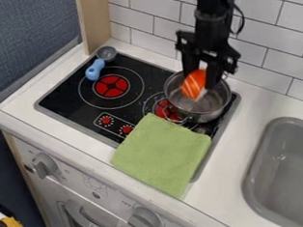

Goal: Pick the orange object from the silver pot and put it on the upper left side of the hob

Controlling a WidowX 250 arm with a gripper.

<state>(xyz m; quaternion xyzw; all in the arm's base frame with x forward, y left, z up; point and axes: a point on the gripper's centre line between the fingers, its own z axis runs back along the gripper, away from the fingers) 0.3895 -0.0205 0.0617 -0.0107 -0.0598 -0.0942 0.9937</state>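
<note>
Upper right of frame | our gripper (201, 80) pinches the orange (193, 85) in the pot (209, 107) | we lift straight, clear its rim, then lower gently at hob's (68, 93) upper left, avoiding the spoon (94, 70)

There is one orange object (194, 83), one silver pot (209, 103) and one hob (63, 93). The hob counts two red burners (111, 86) and two small red knobs (106, 120). There is one green cloth (161, 152) and one spoon (94, 70) with a blue handle. One worktop (246, 136) and one sink (287, 174) are in view, along with one wooden post (97, 16). The appliance front (98, 185) has two large grey knobs (45, 165). The wall has more than ten tiles (265, 42). There is one black arm (213, 20), with one end effector (202, 79), and one yellow item (12, 223), too little of it showing to name
</note>
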